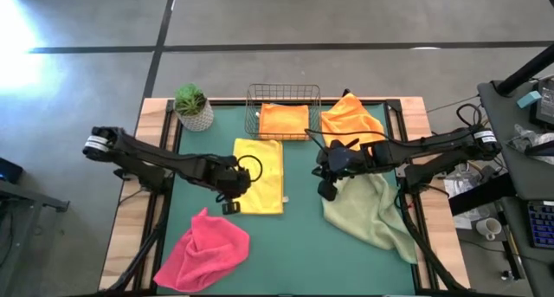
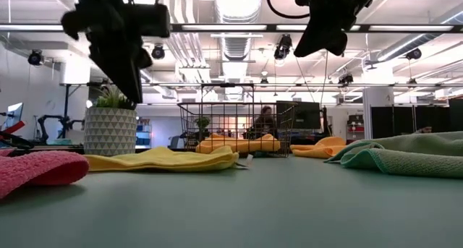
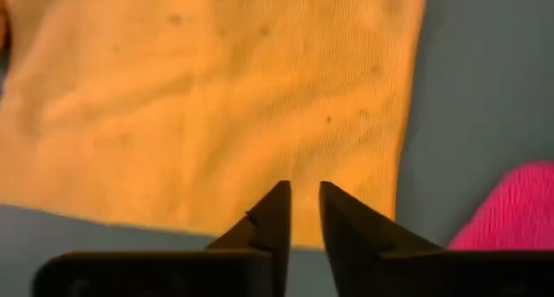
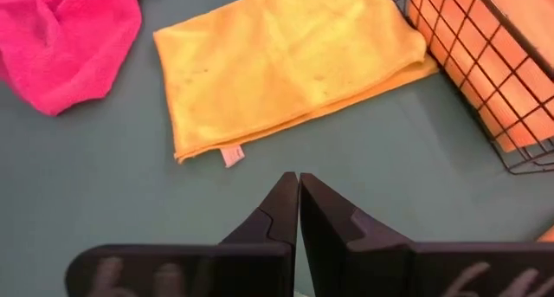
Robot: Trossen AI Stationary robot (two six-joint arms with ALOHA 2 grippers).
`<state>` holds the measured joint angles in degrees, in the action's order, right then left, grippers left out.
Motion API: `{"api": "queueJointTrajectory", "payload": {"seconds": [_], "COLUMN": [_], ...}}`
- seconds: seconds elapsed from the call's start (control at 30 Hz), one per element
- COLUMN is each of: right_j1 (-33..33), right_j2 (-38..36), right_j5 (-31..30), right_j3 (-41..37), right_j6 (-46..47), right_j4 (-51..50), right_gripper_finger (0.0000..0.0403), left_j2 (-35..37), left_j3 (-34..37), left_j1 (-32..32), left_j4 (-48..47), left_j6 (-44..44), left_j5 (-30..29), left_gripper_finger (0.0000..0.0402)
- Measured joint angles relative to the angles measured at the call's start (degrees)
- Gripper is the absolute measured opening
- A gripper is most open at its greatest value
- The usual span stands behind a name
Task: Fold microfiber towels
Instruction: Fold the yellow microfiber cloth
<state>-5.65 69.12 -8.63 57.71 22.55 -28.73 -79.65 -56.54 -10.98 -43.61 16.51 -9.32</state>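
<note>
So the folded yellow microfiber towel [image 1: 259, 175] is seen right beside the left gripper [image 1: 228, 206], whose fingers are parted a little, nothing held; the right gripper [image 1: 326, 191] is pressed shut over the crumpled sage green towel [image 1: 372, 212]

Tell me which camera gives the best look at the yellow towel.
The high view: the whole yellow towel lies folded in a long rectangle. The right wrist view shows most of it, with its tag. The left wrist view shows only part; the low view sees it edge-on.
</note>
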Motion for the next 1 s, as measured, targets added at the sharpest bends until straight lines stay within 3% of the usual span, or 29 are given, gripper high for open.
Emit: {"api": "queueJointTrajectory", "payload": {"seconds": [0.2, 0.33, 0.5, 0.7, 1.0], "right_j1": [-0.64, -1.59, -2.01, -2.14, -3.77], "right_j2": [0.0, 0.0, 0.32, 2.56, 12.39], "right_j5": [4.41, 7.26, 7.61, 7.62, 7.79], "right_j3": [0.0, 0.0, 0.0, -0.02, -0.02], "right_j6": [-1.12, -3.04, -3.14, -9.39, -22.45], "right_j4": [3.3, 5.98, 6.57, 7.7, 19.79], "right_gripper_finger": [0.0012, 0.0036, 0.0093, 0.0158, 0.0175], "left_j2": [2.11, 2.2, 1.8, 0.22, -1.28], "left_j3": [-4.74, -6.91, -5.7, -3.9, 2.66], "left_j1": [-0.22, -2.08, -8.74, -17.94, -21.68], "left_j4": [-10.67, -15.45, -15.34, -11.01, -1.52], "left_j6": [0.78, 3.03, 4.49, 9.82, 19.06], "left_j5": [0.85, 3.87, 1.72, -9.33, -10.69], "left_gripper_finger": [0.0134, 0.0168, 0.0173, 0.0173, 0.0173]}}
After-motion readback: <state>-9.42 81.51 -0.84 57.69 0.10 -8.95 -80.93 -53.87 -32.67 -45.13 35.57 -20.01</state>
